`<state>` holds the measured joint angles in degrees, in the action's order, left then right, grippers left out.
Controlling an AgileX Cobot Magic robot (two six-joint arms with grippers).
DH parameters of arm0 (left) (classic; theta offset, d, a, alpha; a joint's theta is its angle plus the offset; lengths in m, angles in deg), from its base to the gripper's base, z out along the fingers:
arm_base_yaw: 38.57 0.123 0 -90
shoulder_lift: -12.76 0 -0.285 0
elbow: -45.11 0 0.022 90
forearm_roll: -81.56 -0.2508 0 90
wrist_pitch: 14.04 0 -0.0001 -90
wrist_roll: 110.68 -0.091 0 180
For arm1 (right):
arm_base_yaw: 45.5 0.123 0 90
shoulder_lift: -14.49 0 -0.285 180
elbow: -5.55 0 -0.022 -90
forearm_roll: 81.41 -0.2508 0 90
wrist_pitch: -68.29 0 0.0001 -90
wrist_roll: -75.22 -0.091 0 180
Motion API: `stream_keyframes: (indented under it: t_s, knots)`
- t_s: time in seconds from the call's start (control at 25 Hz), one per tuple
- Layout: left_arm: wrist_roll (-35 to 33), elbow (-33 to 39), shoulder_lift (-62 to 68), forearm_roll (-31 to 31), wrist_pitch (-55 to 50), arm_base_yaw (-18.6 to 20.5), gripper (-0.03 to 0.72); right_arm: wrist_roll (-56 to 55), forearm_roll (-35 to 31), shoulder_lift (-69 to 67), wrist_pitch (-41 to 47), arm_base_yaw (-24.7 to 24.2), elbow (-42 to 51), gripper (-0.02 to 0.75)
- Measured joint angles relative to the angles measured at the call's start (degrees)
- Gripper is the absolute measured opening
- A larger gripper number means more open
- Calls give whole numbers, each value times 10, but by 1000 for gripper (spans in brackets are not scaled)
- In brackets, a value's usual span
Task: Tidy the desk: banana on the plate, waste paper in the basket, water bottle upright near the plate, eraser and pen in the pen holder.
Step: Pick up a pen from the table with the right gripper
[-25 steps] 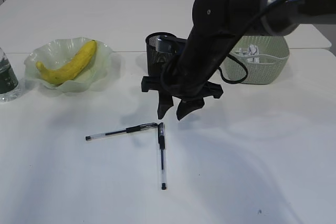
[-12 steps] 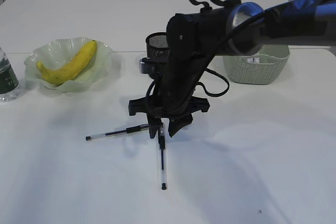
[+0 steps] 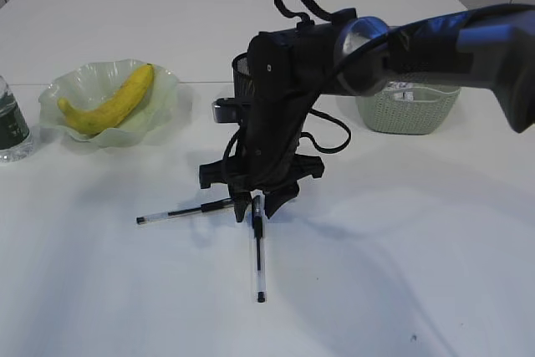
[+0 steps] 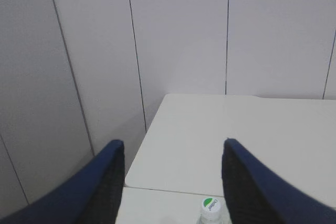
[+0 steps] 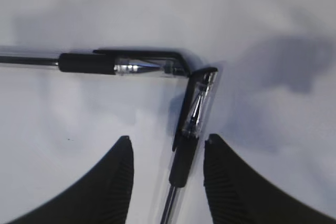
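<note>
Two clear pens with black grips lie on the white desk (image 3: 401,273), their caps meeting in an L. My right gripper (image 3: 257,210) (image 5: 168,139) is open and low, straddling the grip of the nearer pen (image 3: 258,252) (image 5: 194,114) without holding it. The other pen (image 3: 180,211) (image 5: 121,64) points left. The banana (image 3: 113,102) lies in the plate (image 3: 58,89). At the left edge the water bottle (image 3: 10,127) (image 4: 211,204) stands upright. My left gripper (image 4: 173,142) is held level, part open, well away from it. A little waste paper (image 3: 405,86) shows in the basket (image 3: 410,110). The eraser is out of view.
The black mesh pen holder (image 3: 241,77) stands behind my right arm, mostly hidden by it. The arm and its cable loop span the middle of the desk. A seam between two tabletops runs behind the plate and basket.
My right gripper has come down and to the left from in front of the pen holder. Its fingers now straddle the nearer pen. The pens have not moved.
</note>
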<state>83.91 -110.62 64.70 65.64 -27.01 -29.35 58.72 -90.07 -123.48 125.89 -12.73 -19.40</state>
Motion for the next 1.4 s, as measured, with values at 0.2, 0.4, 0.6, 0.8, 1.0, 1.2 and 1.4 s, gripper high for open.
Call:
stream_keyframes:
  t_s: [0.2, 0.4, 0.6, 0.8, 1.0, 1.2, 1.4]
  knots:
    - [0, 0, 0, 0, 0, 0, 412, -7, 17, -8, 2, 0, -1, 334]
    - [0, 0, 0, 0, 0, 0, 410, -12, 34, -8, 2, 0, -1, 334]
    - [0, 0, 0, 0, 0, 0, 410, -14, 37, -10, 2, 0, -1, 334]
    - [0, 0, 0, 0, 0, 0, 410, -15, 33, -20, 2, 0, -1, 334]
    - [0, 0, 0, 0, 0, 0, 409, -16, 36, -20, 2, 0, -11, 334]
    - [0, 0, 0, 0, -1, 0, 403, -16, 44, -20, 2, 0, -12, 334]
    - [0, 0, 0, 0, -1, 0, 398, -16, 52, -20, 2, 0, -12, 334]
